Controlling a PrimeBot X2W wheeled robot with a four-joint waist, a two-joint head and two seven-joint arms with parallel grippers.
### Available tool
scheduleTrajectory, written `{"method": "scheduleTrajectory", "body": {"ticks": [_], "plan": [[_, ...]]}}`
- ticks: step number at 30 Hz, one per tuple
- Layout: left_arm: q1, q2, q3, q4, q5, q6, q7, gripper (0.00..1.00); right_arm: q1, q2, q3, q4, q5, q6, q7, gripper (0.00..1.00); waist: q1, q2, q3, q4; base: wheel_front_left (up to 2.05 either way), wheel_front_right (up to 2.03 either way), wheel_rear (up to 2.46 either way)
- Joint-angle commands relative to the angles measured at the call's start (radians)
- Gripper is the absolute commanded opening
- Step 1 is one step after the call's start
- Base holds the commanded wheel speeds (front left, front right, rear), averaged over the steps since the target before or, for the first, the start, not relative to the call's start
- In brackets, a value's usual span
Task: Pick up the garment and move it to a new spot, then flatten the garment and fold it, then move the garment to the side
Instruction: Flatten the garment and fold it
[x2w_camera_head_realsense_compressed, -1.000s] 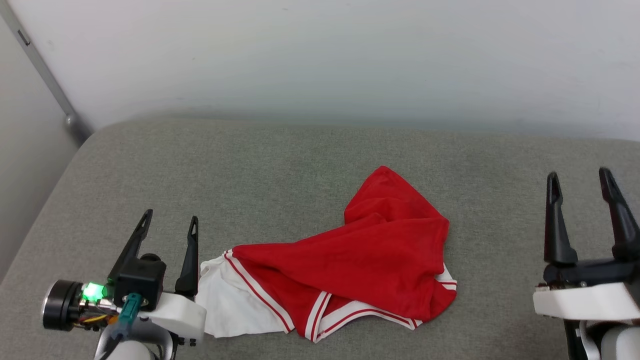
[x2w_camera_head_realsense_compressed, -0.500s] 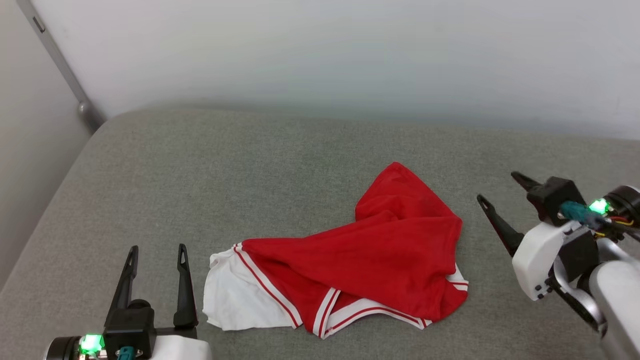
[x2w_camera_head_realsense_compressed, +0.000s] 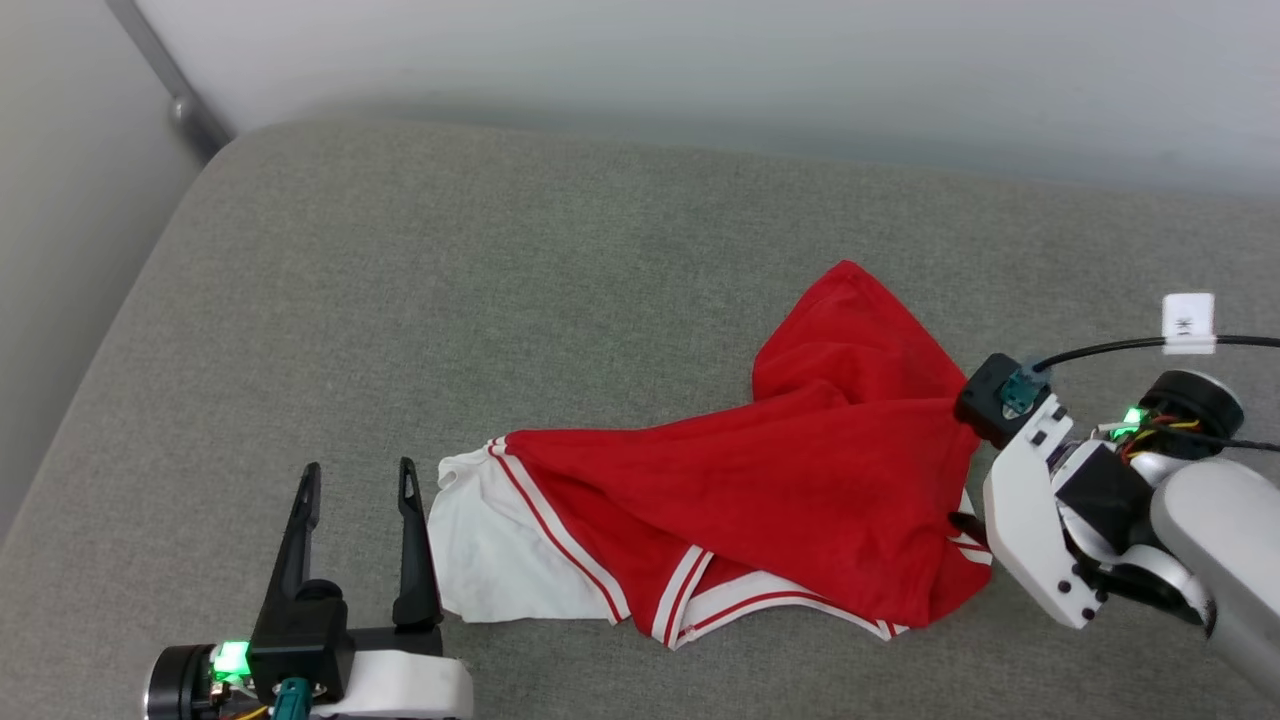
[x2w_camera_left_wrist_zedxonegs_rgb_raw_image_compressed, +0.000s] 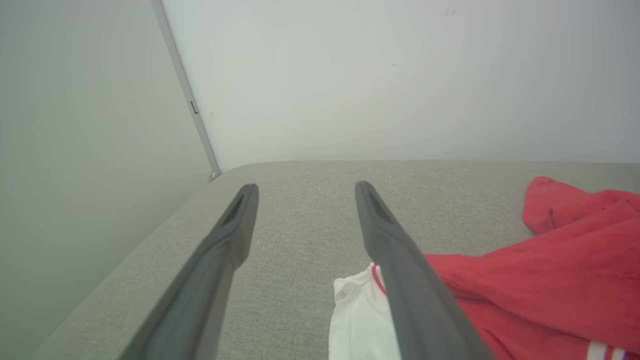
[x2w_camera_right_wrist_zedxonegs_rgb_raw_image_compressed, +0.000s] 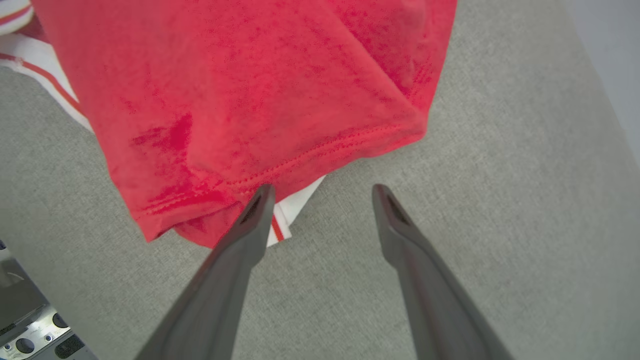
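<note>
The garment (x2w_camera_head_realsense_compressed: 760, 500) lay just left of the spread right end effector (x2w_camera_right_wrist_zedxonegs_rgb_raw_image_compressed: 322, 192), hem at one fingertip (x2w_camera_right_wrist_zedxonegs_rgb_raw_image_compressed: 261, 196); left end effector (x2w_camera_head_realsense_compressed: 355, 475) spread too

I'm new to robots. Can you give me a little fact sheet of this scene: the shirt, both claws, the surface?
shirt: red, crumpled, lying on the cushion
cushion: grey fabric
left gripper: open, empty, beside the white sleeve
right gripper: open, empty, one fingertip at the red hem
</note>
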Motion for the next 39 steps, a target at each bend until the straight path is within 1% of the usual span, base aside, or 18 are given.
{"method": "scheduleTrajectory", "body": {"ticks": [1, 4, 7, 12, 13, 14, 18, 20, 24, 27, 28, 32, 35, 37, 39], "plan": [[-0.015, -0.017, 0.009, 0.008, 0.014, -0.014, -0.002, 1.0, -0.01, 0.013, 0.03, 0.022, 0.013, -0.001, 0.014, 1.0, 0.0, 0.0, 0.03, 0.023, 0.0, 0.0, 0.0], [-0.025, -0.058, 0.029, 0.028, 0.04, -0.051, -0.002, 1.0, -0.038, 0.028, 0.101, 0.076, 0.028, -0.001, 0.018, 1.0, 0.0, 0.0, 0.052, 0.038, 0.0, 0.0, 0.0], [-0.028, -0.092, 0.054, 0.043, 0.062, -0.082, -0.002, 1.0, -0.035, 0.047, 0.172, 0.131, 0.048, -0.001, 0.004, 1.0, 0.0, 0.0, 0.066, 0.048, 0.0, 0.0, 0.0], [-0.019, -0.132, 0.1, 0.061, 0.095, -0.125, -0.002, 1.0, -0.018, 0.064, 0.275, 0.194, 0.079, -0.001, -0.027, 1.0, 0.0, 0.0, 0.07, 0.049, 0.0, 0.0, 0.0], [-0.015, -0.139, 0.111, 0.064, 0.1, -0.132, -0.002, 1.0, -0.021, 0.067, 0.286, 0.199, 0.083, -0.001, -0.038, 0.24, 0.0, 0.0, 0.067, 0.045, 0.0, 0.0, 0.0], [-0.009, -0.146, 0.122, 0.068, 0.105, -0.138, -0.002, 1.0, -0.025, 0.069, 0.297, 0.204, 0.088, -0.001, -0.047, 0.0, 0.0, 0.0, 0.063, 0.04, 0.0, 0.0, 0.0], [0.01, -0.167, 0.154, 0.081, 0.125, -0.164, -0.002, 1.0, -0.074, 0.056, 0.305, 0.208, 0.094, -0.001, -0.122, 0.0, 0.0, 0.0, 0.033, 0.015, 0.0, 0.0, 0.0], [0.022, -0.18, 0.167, 0.084, 0.134, -0.177, -0.002, 1.0, -0.097, 0.039, 0.3, 0.204, 0.108, -0.001, -0.166, 0.0, 0.0, 0.0, 0.014, 0.003, 0.0, 0.0, 0.0], [0.053, -0.191, 0.197, 0.088, 0.15, -0.192, -0.002, 1.0, -0.107, -0.018, 0.277, 0.176, 0.137, -0.001, -0.241, 0.0, 0.0, 0.0, -0.025, -0.028, 0.0, 0.0, 0.0], [0.078, -0.203, 0.217, 0.086, 0.159, -0.205, -0.002, 1.0, -0.072, -0.089, 0.252, 0.151, 0.158, -0.001, -0.28, 0.0, 0.0, 0.0, -0.042, -0.05, 0.0, 0.0, 0.0], [0.078, -0.203, 0.217, 0.086, 0.159, -0.205, -0.002, 1.0, -0.072, -0.089, 0.252, 0.151, 0.158, -0.001, -0.28, 0.0, 0.0, 0.0, -0.042, -0.05, 0.0, 0.0, 0.0], [0.102, -0.218, 0.241, 0.083, 0.167, -0.218, -0.003, 1.0, 0.018, -0.184, 0.195, 0.117, 0.213, -0.001, -0.313, 0.0, 0.0, 0.0, -0.053, -0.072, 0.0, 0.0, 0.0], [0.116, -0.229, 0.251, 0.084, 0.172, -0.229, -0.003, 1.0, 0.123, -0.239, 0.139, 0.121, 0.26, -0.001, -0.339, 0.0, 0.0, 0.0, -0.058, -0.084, 0.0, 0.0, 0.0], [0.123, -0.236, 0.258, 0.087, 0.178, -0.238, -0.003, 1.0, 0.201, -0.26, 0.104, 0.141, 0.282, -0.001, -0.36, 0.0, 0.0, 0.0, -0.06, -0.089, 0.0, 0.0, 0.0], [0.128, -0.241, 0.265, 0.089, 0.182, -0.245, -0.003, 1.0, 0.279, -0.264, 0.079, 0.166, 0.293, -0.001, -0.375, 0.0, 0.0, 0.0, -0.062, -0.094, 0.0, 0.0, 0.0]]}}
